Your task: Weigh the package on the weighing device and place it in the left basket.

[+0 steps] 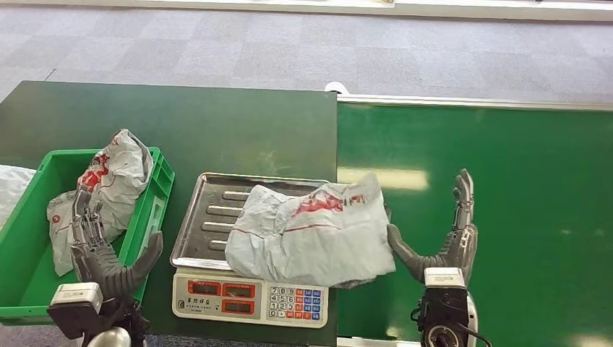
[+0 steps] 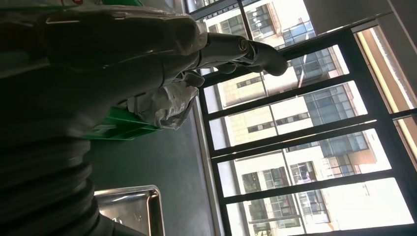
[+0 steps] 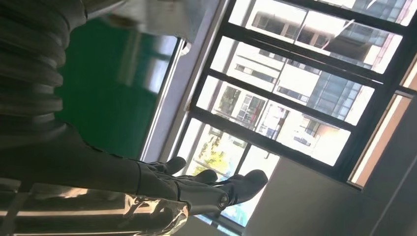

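A crumpled grey package with red print is dropping onto the steel pan of the weighing scale, overhanging its right edge. My right hand stands just right of the package, fingers apart and pointing up, its thumb close to the package's edge. My left hand hovers at the right wall of the green basket, fingers spread, holding nothing. Another grey package rests in that basket, and the left wrist view has it as a grey package beyond my left hand. In the right wrist view, my right hand shows spread fingers.
The scale's keypad and red displays face me at the table's near edge. A bright green conveyor belt runs to the right of the dark green table. A white bag lies left of the basket.
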